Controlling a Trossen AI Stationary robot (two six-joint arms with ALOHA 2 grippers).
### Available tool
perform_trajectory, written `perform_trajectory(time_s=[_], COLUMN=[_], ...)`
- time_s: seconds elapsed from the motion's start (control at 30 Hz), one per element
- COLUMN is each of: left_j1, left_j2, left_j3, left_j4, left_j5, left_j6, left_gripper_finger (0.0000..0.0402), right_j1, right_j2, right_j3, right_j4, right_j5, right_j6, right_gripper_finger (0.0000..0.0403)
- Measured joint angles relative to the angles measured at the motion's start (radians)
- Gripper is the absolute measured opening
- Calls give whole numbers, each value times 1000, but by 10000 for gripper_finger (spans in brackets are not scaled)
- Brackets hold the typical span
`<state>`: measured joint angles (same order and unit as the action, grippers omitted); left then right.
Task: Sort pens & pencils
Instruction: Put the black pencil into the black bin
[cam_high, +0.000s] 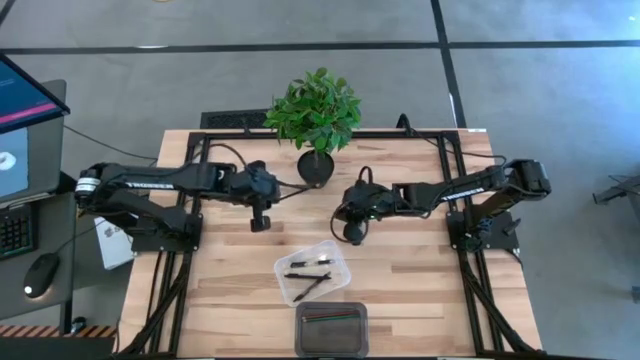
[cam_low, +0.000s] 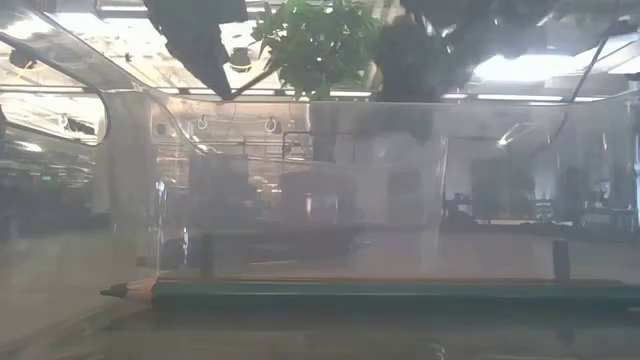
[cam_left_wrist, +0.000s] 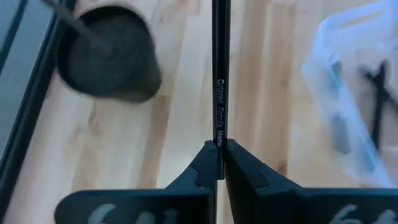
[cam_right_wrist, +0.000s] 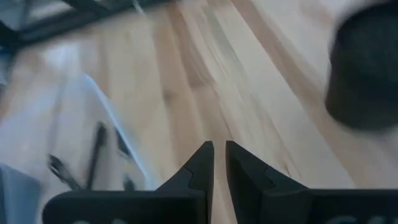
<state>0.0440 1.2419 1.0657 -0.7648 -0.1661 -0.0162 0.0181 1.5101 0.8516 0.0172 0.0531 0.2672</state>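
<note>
In the left wrist view my left gripper is shut on a slim dark pencil with pale lettering. In the high view this gripper hovers left of the clear tray, where black pens lie. Pencils lie flat in the dark tray at the near edge. One green pencil fills the low view's foreground. My right gripper hangs above the wood right of the clear tray. Its fingers stand a narrow gap apart with nothing between them. My left gripper pinches the pencil between its two fingertips, at the lettered stretch of the shaft. The pencil runs straight on past the fingertips, in line with the fingers, over the table. Its far end leaves the picture, so where it ends I cannot tell.
A potted plant stands at the table's far middle, its dark pot between the two arms and close to both grippers. Bare wood lies left and right of the two trays. A monitor, keyboard and mouse sit beyond the table's left edge.
</note>
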Motion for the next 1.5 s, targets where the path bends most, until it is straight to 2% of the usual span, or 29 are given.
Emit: perform_trajectory(time_s=[0.17, 0.47, 0.6, 0.73, 0.9, 1.2, 1.33, 1.5], left_j1=[-51, -148, -190, -217, -235, -244, -244, -240], left_j2=[-41, -72, -72, -72, -63, -61, -53, -36], left_j3=[-58, -113, -114, -114, -114, -114, -114, -114], left_j4=[62, 194, 267, 312, 377, 411, 459, 488], left_j5=[20, -6, -12, -54, -57, -42, 1, 0], left_j6=[-49, -73, -29, 2, 53, 83, 115, 151], left_gripper_finger=[0, 0, 0, 0, 0, 0, 0, 0], right_j1=[36, 87, 103, 132, 160, 152, 143, 144], right_j2=[0, 0, 0, 0, 0, 0, 0, 0], right_j3=[50, 90, 90, 90, 90, 90, 90, 90], right_j4=[55, 85, 133, 207, 329, 414, 461, 497], right_j5=[-1, -1, 0, -1, -1, 64, 63, 28], right_j6=[-88, -146, -162, -232, -324, -328, -352, -357], right_gripper_finger=[96, 248, 283, 292, 292, 292, 291, 290])
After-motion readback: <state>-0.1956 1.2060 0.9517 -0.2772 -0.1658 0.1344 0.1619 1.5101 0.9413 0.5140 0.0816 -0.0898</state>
